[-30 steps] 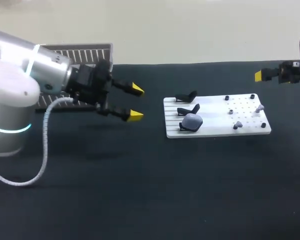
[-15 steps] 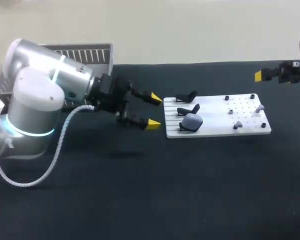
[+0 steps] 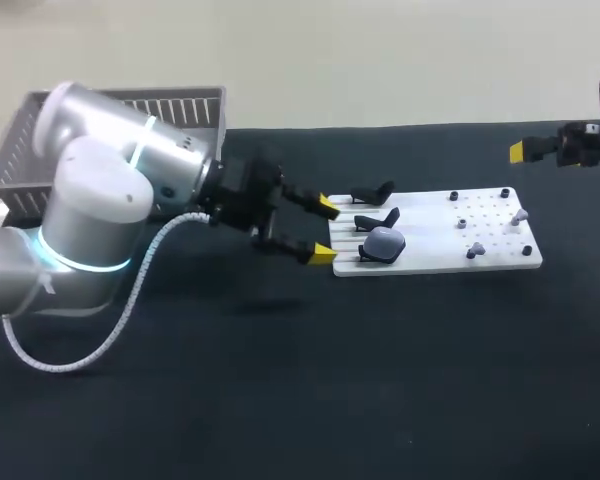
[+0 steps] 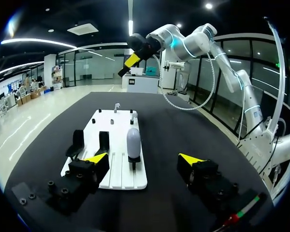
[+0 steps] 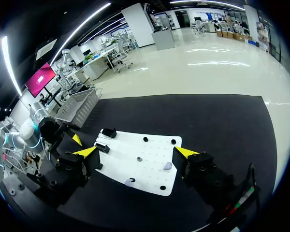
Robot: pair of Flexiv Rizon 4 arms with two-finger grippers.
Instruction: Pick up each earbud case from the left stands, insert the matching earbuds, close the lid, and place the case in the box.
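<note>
Directly ahead of the left gripper, its yellow-tipped fingers spread wide and gripping nothing: a white board flat on the black table, near edge close to the fingertips. On that board, straight out along the line between the two fingers, a rounded grey earbud case, upright on a black stand (clearest through the left wrist camera, on the grooved end of the board nearest the gripper). Beside the case, ahead of one finger rather than between the two, two more black stands. Farther ahead, on the board's far end, small grey earbuds among black pegs, well apart from the left gripper. Behind the left arm, a grey slatted box at the table's back edge.

Well apart from all this, out past the board's far end and raised above the table, the right gripper, fingers likewise spread wide and holding nothing. Ahead of and below it, framed between its two yellow tips in its own wrist view, the pegged end of the board with the earbuds, and the stands beyond.
</note>
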